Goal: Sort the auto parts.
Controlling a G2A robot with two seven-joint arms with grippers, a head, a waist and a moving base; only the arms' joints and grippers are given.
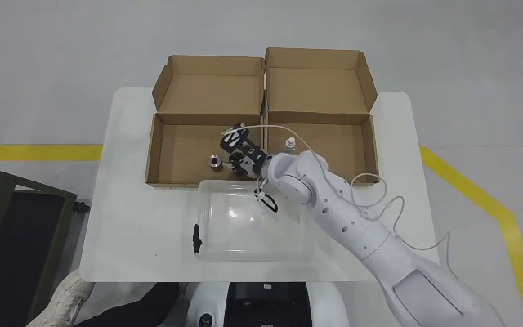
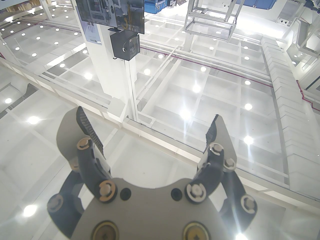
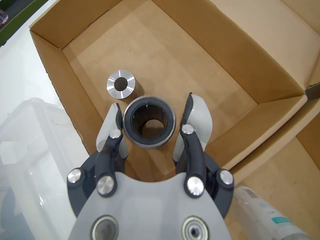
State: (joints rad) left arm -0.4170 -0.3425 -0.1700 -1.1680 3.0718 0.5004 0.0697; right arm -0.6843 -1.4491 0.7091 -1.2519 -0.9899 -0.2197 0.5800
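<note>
My right gripper (image 3: 153, 101) hangs inside the left cardboard box (image 3: 225, 38), open, its fingers on either side of a dark cylindrical bushing (image 3: 150, 143) with a black rim. One finger is at the bushing's side and a small gap shows at the other. Just beyond it a silver metal sleeve (image 3: 112, 88) stands upright on the box floor. From above, the right gripper (image 1: 241, 151) is over the near right part of the left box (image 1: 151, 155), next to the silver sleeve (image 1: 214, 160). My left gripper (image 2: 147, 113) points up at the ceiling, open and empty.
The right cardboard box (image 1: 359, 155) holds a small white bottle (image 1: 289, 145). A clear plastic bin (image 1: 253, 221) sits on the white table (image 1: 131, 204) in front of the boxes, with a black part (image 1: 196, 237) at its left edge. Both box lids stand open behind.
</note>
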